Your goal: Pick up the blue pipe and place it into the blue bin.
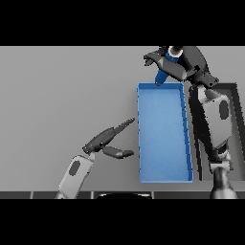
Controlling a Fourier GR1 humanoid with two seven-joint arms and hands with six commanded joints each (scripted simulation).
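The blue pipe (164,72) hangs tilted in my right hand (178,64), whose fingers curl round its upper part. Its lower end sits just over the far rim of the blue bin (141,139), a long open rectangle right of the table's centre. The pipe's pale top end shows above the hand. My left hand (107,139) hovers open left of the bin's near half, fingers stretched toward the bin wall, thumb spread below.
A dark rectangular tray or frame (235,95) lies right of the bin, partly covered by my right forearm (213,122). The grey table stretches wide to the left of the bin.
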